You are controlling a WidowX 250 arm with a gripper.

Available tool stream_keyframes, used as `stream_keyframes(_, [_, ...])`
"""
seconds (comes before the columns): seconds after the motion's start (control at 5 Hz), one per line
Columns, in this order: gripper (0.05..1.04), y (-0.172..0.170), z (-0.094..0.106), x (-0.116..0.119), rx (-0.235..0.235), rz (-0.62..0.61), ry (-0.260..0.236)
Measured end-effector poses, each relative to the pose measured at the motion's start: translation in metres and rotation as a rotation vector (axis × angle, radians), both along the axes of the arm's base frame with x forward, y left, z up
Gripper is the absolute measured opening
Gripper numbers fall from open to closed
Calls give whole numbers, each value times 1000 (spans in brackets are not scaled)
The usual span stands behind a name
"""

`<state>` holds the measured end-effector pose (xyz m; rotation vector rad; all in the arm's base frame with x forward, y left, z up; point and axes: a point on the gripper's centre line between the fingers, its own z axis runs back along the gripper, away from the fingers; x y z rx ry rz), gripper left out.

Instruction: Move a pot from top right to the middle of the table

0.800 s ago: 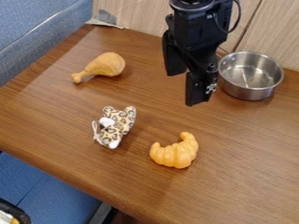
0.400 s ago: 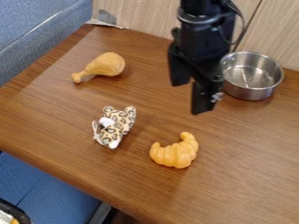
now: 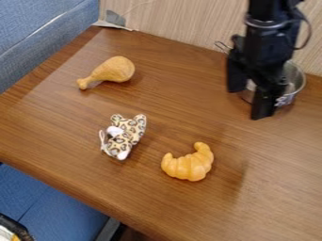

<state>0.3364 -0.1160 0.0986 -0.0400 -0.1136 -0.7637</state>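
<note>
Camera view: black gripper [image 3: 249, 102] hanging over the right rear of the table [image 3: 157, 207], the arm coming in from the top edge. Claw spread, two fingers well apart, one nearer the back left, the other nearer the front. Nothing seen clamped. A bit of pot shows in the gap – whether either finger touches it, cannot tell.

Pot [image 3: 294, 84]: metal, round, upright on the table at the top right, close to the wall [image 3: 189, 26]. Partly hidden behind the gripper; right side of the rim and wall in plain sight. Not at the middle of the table. Thin wire loop [image 3: 221, 46] by the back edge, left of the arm; cannot tell if it joins the pot.

Elsewhere on the wood: toy drumstick [image 3: 113, 69] toward the upper left, thin end pointing to the lower left. Spotted plush toy [image 3: 129, 132] left of the middle, white patches on it. Orange croissant [image 3: 189, 165] to the right of the plush and nearer the front, apart from it; a soft shadow lies on the tabletop to its right.

Margins: blue upholstery [image 3: 41, 33] along the upper left – more blue below the front edge. Dark-rimmed object at the lower left corner, cut off by the border.
</note>
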Motion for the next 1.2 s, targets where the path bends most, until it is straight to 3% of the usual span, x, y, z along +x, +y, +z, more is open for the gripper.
stream_keyframes(0.4, [1000, -27, -1, 53, -23, -44, -66])
stream_keyframes(0.6, [1000, -34, -10, 56, -9, -77, -78])
stream_keyframes(0.8, [1000, -46, -27, 59, -24, -120, -91])
stream_keyframes(1.2, [945, -51, -29, 59, 23, -147, -124])
